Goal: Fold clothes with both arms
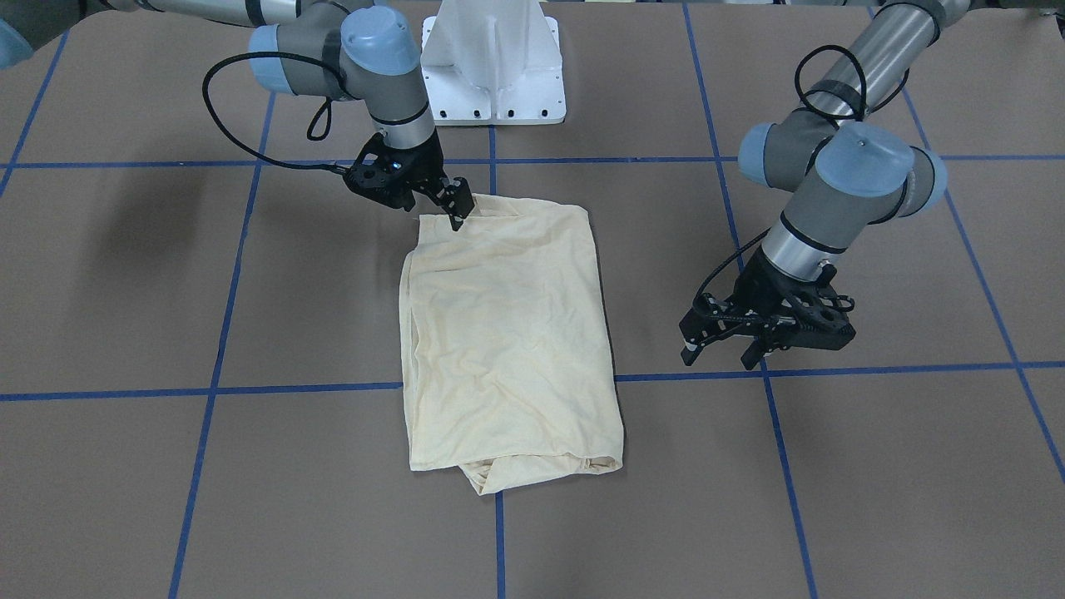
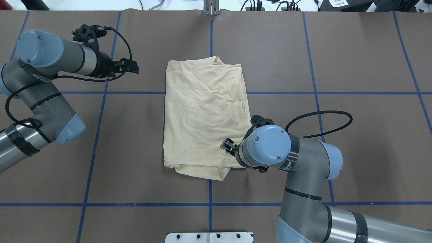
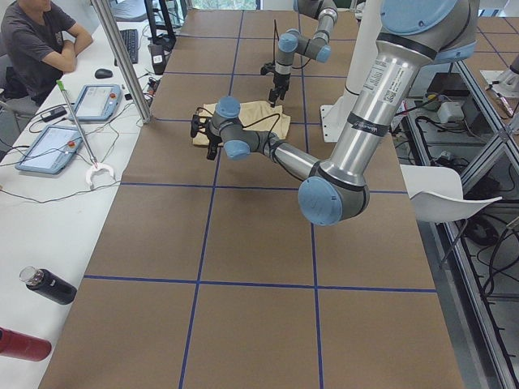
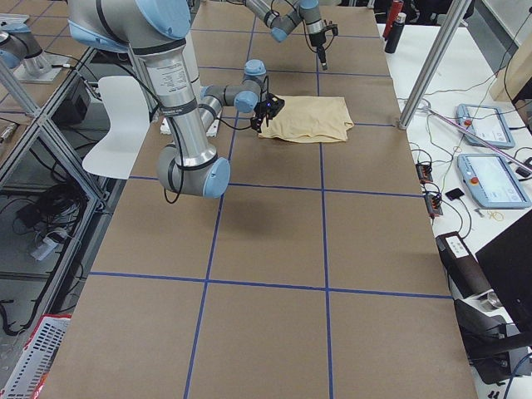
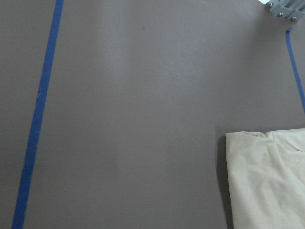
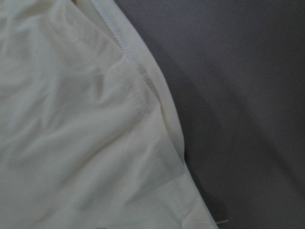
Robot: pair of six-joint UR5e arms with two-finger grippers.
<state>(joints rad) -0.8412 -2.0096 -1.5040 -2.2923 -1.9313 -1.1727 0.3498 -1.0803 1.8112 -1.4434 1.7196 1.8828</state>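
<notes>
R gripper (image 1: 457, 211) open at folded shirt (image 1: 507, 333) corner; L gripper (image 1: 719, 359) spread, apart from it.

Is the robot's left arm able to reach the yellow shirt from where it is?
Probably yes. The left hand hangs open beside the shirt, with only bare table between them, and nothing blocks the way.

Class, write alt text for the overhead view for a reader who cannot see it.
A cream shirt, folded into a rectangle, lies on a brown table. The right gripper is at its near right corner; the left gripper is open, clear of it on the left.
</notes>
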